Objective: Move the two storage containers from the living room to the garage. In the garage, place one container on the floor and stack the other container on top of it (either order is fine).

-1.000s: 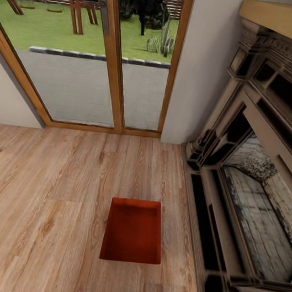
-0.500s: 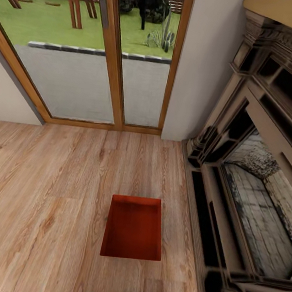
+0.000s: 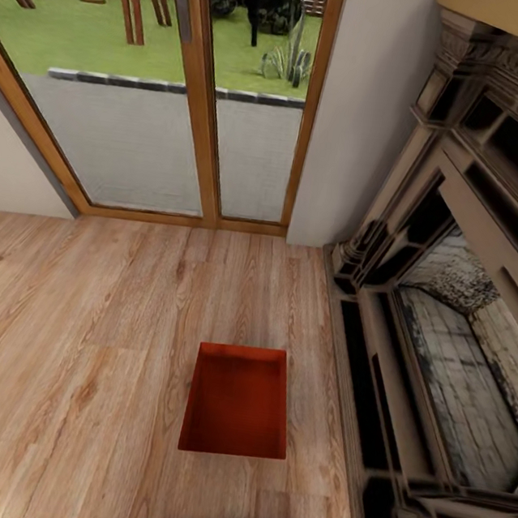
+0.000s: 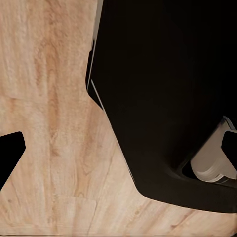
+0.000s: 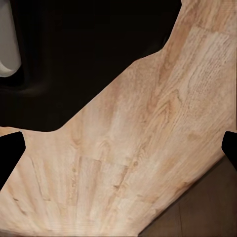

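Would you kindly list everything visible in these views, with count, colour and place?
Storage container: one, red-orange, open and empty, on the wood floor ahead.
Wood floor: one, light planks, under the container.
Fireplace: one, dark brown with grey brick inside, right of the container.
Glass doors: two panes, orange-brown frames, far wall, lawn beyond.
Wall: white, between doors and fireplace.
Robot base: black, above the floor.
Right tool: black fingertips spread wide over planks.
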Tool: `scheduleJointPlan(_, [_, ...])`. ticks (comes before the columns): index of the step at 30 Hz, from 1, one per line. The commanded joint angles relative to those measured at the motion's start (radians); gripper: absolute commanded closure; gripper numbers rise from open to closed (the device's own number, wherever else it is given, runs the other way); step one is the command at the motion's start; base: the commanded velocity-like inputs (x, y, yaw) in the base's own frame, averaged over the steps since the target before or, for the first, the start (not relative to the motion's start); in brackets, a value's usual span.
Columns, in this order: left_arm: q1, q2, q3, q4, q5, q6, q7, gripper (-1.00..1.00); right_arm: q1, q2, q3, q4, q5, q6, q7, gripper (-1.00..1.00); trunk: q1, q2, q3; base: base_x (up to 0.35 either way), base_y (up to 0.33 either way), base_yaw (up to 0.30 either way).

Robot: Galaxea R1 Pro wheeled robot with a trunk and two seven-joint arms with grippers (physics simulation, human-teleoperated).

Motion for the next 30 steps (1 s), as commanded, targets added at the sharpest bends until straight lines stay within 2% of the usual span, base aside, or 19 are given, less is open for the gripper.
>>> scheduleJointPlan(1, [-0.001, 0.001, -0.005, 0.001, 0.010, -0.003, -0.003, -1.00, -0.001, 0.000, 0.003, 0.003, 0.005, -0.006, 0.002, -1.00, 0.000, 0.000, -0.001, 0.000, 0.000, 0.000])
scheduleJointPlan(30, [-0.001, -0.003, -0.004, 0.001, 0.007, 0.000, 0.001, -1.00, -0.001, 0.000, 0.003, 0.003, -0.001, -0.004, 0.002, -1.00, 0.000, 0.000, -0.001, 0.000, 0.000, 0.000])
